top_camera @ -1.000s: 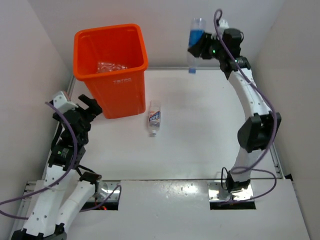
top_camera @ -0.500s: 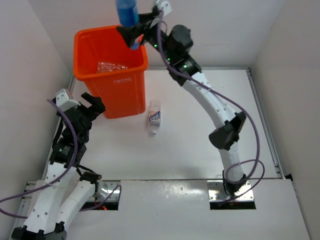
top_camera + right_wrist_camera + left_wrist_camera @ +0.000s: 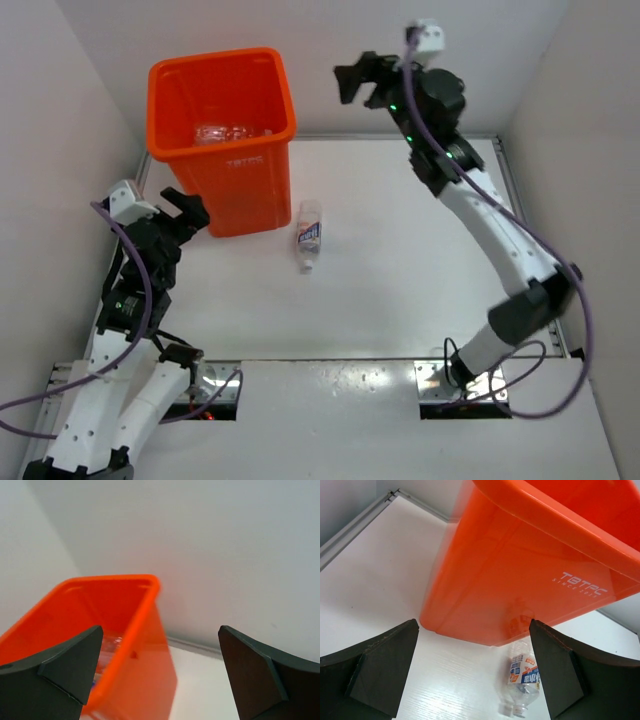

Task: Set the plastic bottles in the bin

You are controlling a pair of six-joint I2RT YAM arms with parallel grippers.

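Note:
The orange bin point(image 3: 240, 190) stands at the table's back left, with clear plastic bottles point(image 3: 225, 132) lying in its bottom. One more plastic bottle point(image 3: 309, 235), clear with a white-blue label, lies on the table just right of the bin, cap toward me. My right gripper point(image 3: 362, 82) hangs high, right of the bin's rim, open and empty. In its wrist view the bin point(image 3: 145, 680) sits lower left with bottles point(image 3: 107, 647) inside. My left gripper point(image 3: 185, 212) stands open well above the table beside the bin's front left. In the left wrist view the bin wall point(image 3: 520, 570) fills the frame, the lying bottle point(image 3: 524, 682) near the right finger.
Pale walls close the table in at the back and on both sides. A metal rail point(image 3: 520, 220) runs along the table's right edge.
My right arm swung a blue-labelled bottle from the back right to over the bin, opened, and drew back right with empty jaws. The left arm held still.

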